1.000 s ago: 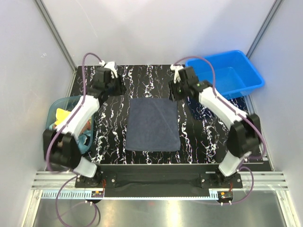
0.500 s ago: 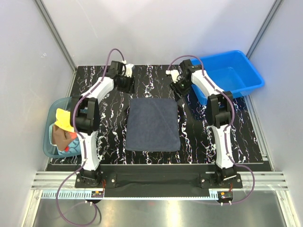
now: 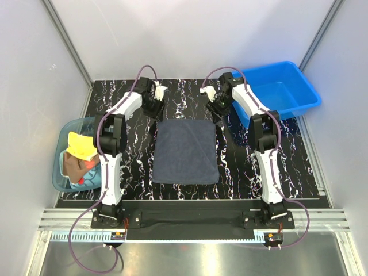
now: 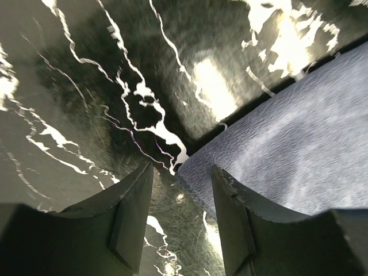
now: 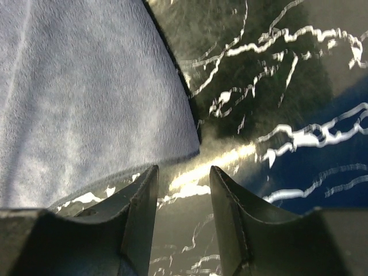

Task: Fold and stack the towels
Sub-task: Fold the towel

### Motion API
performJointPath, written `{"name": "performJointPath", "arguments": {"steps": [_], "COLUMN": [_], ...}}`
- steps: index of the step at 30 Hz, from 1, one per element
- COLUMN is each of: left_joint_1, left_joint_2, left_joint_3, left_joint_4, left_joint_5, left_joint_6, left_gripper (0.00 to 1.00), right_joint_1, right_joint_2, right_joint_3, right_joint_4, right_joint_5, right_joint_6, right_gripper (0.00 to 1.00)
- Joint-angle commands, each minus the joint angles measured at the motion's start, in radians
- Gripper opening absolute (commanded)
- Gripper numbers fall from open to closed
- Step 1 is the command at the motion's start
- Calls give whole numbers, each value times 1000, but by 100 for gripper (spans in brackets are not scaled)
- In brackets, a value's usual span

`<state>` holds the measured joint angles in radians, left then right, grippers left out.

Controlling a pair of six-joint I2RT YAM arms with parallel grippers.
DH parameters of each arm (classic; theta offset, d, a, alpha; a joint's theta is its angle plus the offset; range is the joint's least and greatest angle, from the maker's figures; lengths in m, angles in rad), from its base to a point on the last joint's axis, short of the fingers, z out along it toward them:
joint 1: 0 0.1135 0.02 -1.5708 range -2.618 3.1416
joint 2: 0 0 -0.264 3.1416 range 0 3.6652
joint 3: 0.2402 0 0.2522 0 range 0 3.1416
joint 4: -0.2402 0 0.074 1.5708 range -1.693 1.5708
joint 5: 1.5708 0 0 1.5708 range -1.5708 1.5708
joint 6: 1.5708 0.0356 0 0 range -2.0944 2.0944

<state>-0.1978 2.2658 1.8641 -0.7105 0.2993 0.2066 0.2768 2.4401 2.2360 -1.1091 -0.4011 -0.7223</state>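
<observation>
A dark slate-blue towel point(image 3: 185, 150) lies flat and square in the middle of the black marbled table point(image 3: 241, 169). My left gripper point(image 3: 157, 110) hovers open at its far left corner; in the left wrist view that gripper point(image 4: 181, 170) straddles the corner of the towel point(image 4: 287, 144) with nothing gripped. My right gripper point(image 3: 217, 111) hangs open at the far right corner; in the right wrist view it point(image 5: 183, 170) sits just past the towel point(image 5: 86, 98) edge. More towels, one yellow point(image 3: 80, 145) and one red-brown point(image 3: 73, 165), are heaped in the tub.
A translucent teal tub point(image 3: 61, 179) stands at the table's left edge. A rigid blue bin point(image 3: 299, 95) stands at the back right, close behind the right arm. White walls and metal rails close in the back and sides.
The left gripper has swung right and toward the towel's far left corner. The right gripper has shifted slightly to the far right corner. The towel has not moved.
</observation>
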Motion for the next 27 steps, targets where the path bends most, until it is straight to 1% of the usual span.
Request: {"name": "performJointPath", "arguments": {"steps": [1,3,7,9,12,16,17,19,20,21,23,24,25,27], "left_joint_1": [14,15,20,23,23,23,23,23,21,23,23,23,21,23], "left_joint_2": [12,23,43,49,63,70,74,75,75,74,72,72,72,72], "left_joint_3": [56,60,72,78,87,92,93,96,95,96,95,98,99,101], "left_joint_4": [-13,-18,-30,-27,-32,-29,-30,-30,-30,-32,-32,-33,-35,-38], "left_joint_5": [26,23,26,34,35,40,40,38,38,38,57,60,64,75], "left_joint_6": [42,46,56,57,57,59,60,65,66,68,74,77,80,86], "left_gripper": [50,50,47,45,44,42,41,37,35,32,24,18,8,0], "right_joint_1": [-5,-5,-7,-5,-5,-5,-5,-5,-5,-5,-7,-5,-7,-7], "right_joint_2": [48,72,83,100,126,125,126,129,131,128,117,111,106,97], "right_joint_3": [99,132,140,151,169,142,139,139,139,134,125,108,100,91], "right_joint_4": [-38,-58,-38,-37,-67,-49,-40,-25,-5,3,32,43,54,75], "right_joint_5": [-76,-97,-140,-122,-93,-55,-54,-45,-39,-30,-25,-16,-13,-1], "right_joint_6": [-42,-43,-40,-34,-45,-49,-48,-40,-26,-22,-19,-17,-16,-16], "right_gripper": [48,49,49,49,48,44,40,34,27,24,20,15,13,7]}}
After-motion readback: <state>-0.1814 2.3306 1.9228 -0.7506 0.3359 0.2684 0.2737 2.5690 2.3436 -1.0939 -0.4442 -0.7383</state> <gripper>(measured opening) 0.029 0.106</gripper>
